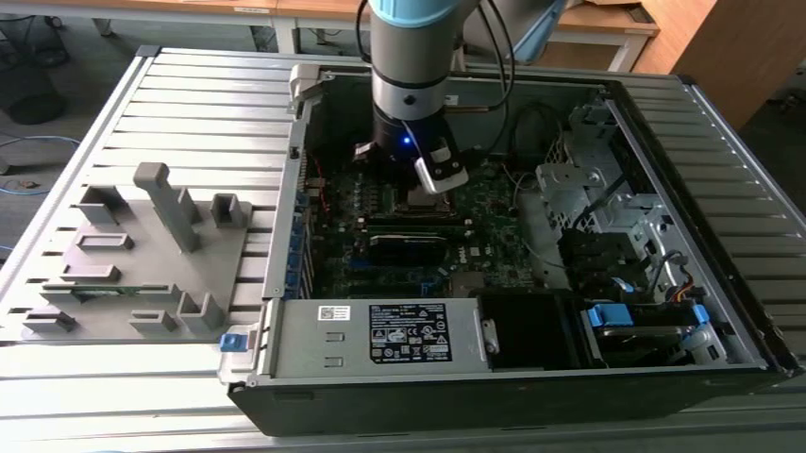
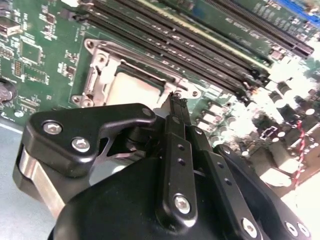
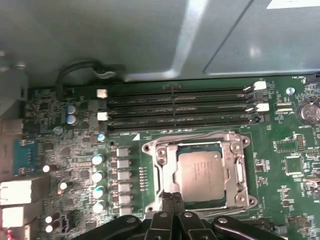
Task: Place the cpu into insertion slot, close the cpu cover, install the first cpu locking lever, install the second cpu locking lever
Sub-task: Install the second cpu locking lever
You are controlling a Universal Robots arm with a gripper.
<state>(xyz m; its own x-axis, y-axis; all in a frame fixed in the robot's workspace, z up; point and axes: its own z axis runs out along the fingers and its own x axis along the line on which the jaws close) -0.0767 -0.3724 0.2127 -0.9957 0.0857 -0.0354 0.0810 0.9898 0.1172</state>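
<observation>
Cover down over seated cpu; lever stage.
Fingers (image 3: 171, 199) pressed together, empty, at cpu cover (image 3: 200, 141) edge; cpu (image 3: 204, 173) just beyond; next needs lever hooked.

The end effector (image 2: 176, 100) hides part of the cpu (image 2: 131, 89) in the second wrist view.

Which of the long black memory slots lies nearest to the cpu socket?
The memory slot directly bordering the insertion slot, last in the row; the others lie farther toward the grey case wall.

Cpu (image 3: 204, 172) dull metal; cpu cover (image 3: 165, 169) shiny; claw (image 3: 171, 196) matt black.
</observation>
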